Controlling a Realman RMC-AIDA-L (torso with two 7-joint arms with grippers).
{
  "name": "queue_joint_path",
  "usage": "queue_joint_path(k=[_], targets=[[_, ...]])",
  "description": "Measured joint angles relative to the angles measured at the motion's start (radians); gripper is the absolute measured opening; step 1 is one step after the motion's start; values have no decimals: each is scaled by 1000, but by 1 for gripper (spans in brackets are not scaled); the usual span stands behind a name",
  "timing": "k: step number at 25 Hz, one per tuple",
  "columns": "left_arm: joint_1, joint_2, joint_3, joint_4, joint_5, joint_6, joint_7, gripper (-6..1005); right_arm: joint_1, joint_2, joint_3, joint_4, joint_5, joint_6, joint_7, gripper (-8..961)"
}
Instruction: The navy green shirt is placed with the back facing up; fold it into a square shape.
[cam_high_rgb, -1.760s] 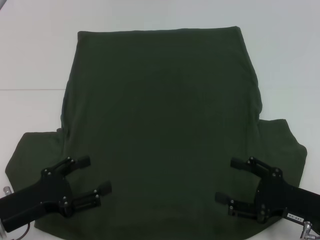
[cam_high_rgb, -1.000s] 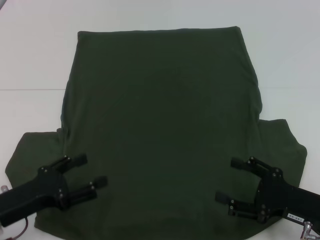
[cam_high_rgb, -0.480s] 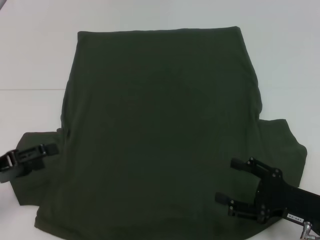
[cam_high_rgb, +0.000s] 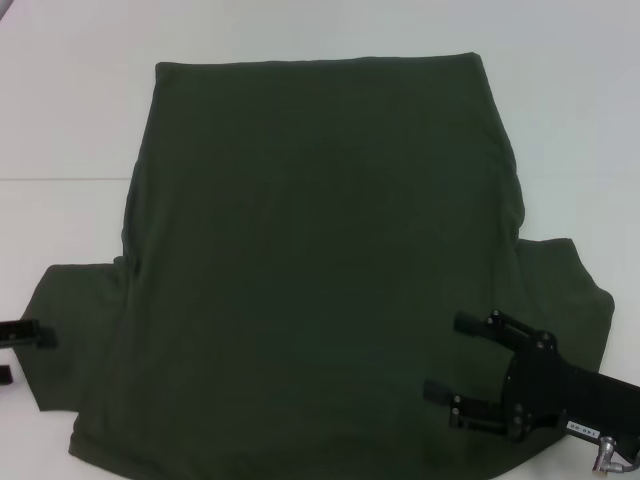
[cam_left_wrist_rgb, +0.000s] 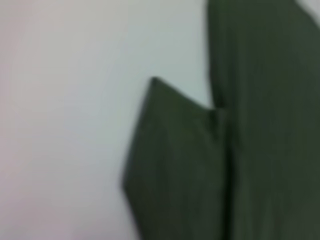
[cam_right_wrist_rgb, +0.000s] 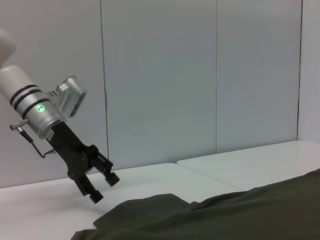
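The white table (cam_high_rgb: 70, 110) spreads wide before me, its top plain and pale, with a thin seam (cam_high_rgb: 60, 179) running across it on my left side. From my right wrist I see a grey panelled wall (cam_right_wrist_rgb: 200, 75) rising behind the table's far edge, split by dark vertical joints (cam_right_wrist_rgb: 217, 75). The table's seam shows there too.

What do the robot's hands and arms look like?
The right gripper is black with two thin fingers, silver screws and a small white label. The left gripper is black too, on a silver wrist with black rings, a green light and a white arm.
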Motion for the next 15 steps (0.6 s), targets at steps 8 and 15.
queue_joint_path(k=[8,15], targets=[[-46,18,18,-54,78,-33,-17,933,7,-3,-64,-11,-3,3,0,939],[-52,20,18,-70,80,-56,-18,933,15,-3,-92,-19,-3,4,2,939]])
